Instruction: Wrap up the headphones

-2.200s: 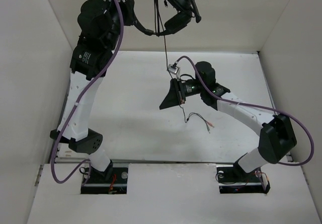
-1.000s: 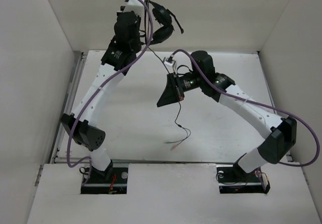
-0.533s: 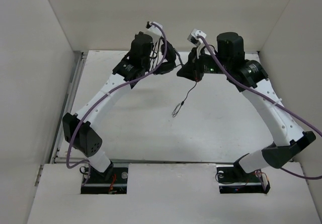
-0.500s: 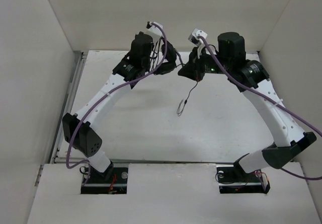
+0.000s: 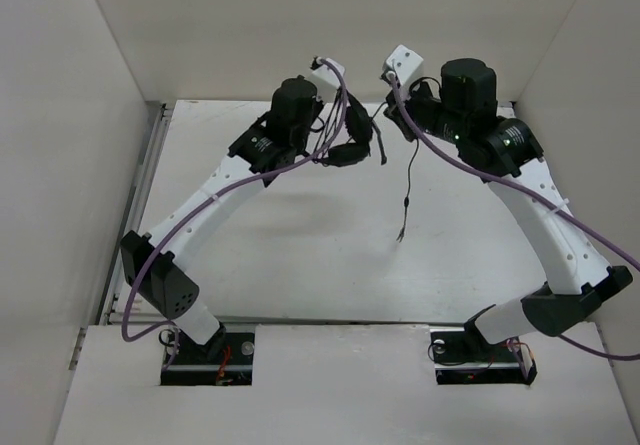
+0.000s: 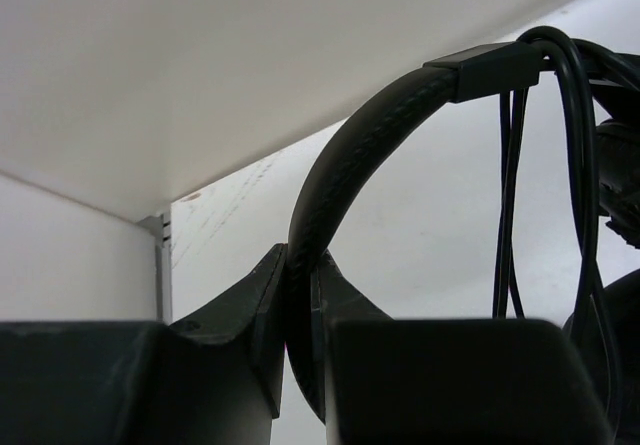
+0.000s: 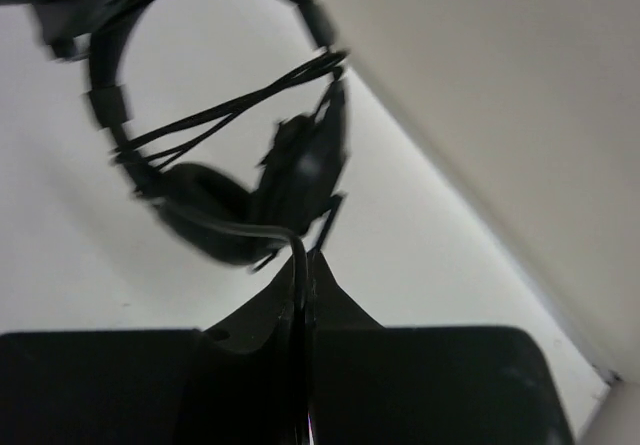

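Note:
The black headphones [image 5: 352, 143] hang in the air at the back centre of the table. My left gripper [image 6: 300, 265] is shut on the padded headband [image 6: 345, 155]. Several turns of thin black cable [image 6: 512, 185] run across the headband and earcups [image 7: 250, 200]. My right gripper [image 7: 304, 260] is shut on the cable [image 7: 250, 231] close beside the earcups. The cable's loose end [image 5: 406, 200] hangs down from my right gripper [image 5: 392, 123] with small plugs at its tip above the table.
White walls enclose the white table [image 5: 300, 255] on the left, back and right. A metal rail [image 5: 150, 165] runs along the left edge. Thick purple arm cables [image 5: 560, 230] loop beside both arms.
Both arms have come together at the back centre. The left arm brought the headphones down and right. The right gripper rose to them, and the hanging cable end swung right and got longer.

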Robot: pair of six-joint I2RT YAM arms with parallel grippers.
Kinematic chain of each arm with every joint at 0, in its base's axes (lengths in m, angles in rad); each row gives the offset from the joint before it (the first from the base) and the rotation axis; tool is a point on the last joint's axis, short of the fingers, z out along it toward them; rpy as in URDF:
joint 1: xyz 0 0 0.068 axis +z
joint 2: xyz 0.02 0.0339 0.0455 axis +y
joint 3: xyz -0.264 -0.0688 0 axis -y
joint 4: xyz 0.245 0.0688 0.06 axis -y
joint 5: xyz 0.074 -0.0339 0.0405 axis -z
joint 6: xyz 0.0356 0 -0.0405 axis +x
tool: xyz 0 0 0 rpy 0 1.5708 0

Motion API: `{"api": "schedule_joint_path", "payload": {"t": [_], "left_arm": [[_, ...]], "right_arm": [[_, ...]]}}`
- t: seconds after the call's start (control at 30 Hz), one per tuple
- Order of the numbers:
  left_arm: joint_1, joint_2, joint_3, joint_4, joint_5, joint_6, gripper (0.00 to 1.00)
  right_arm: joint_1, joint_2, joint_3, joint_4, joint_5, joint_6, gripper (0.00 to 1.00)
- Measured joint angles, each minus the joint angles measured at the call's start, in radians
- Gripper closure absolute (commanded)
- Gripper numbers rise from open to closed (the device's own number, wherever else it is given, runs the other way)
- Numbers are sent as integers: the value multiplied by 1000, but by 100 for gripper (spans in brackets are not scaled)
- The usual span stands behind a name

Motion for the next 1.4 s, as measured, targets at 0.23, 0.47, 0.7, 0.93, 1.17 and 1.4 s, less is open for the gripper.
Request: {"api": "schedule_joint_path", "payload": {"t": [0.23, 0.47, 0.7, 0.93, 1.17, 1.4], "left_arm": [[-69, -45, -4, -74, 121, -60, 98], [-89, -91, -4, -109, 215, -116, 98], [-117, -131, -3, -139, 317, -164, 98], [-126, -152, 6, -144, 364, -192, 98], [-113, -150, 70, -173, 379, -209, 98], [-140, -133, 266, -205, 423, -223, 98]], "right_arm": [[25, 1, -2, 102, 207, -122, 99], [38, 21, -19, 182, 287, -183, 99], [37, 53, -33, 205, 306, -193, 97], [11, 53, -59, 216, 286, -167, 96], [-51, 52, -75, 218, 221, -95, 91], [-145, 51, -82, 212, 51, 71, 89]]}}
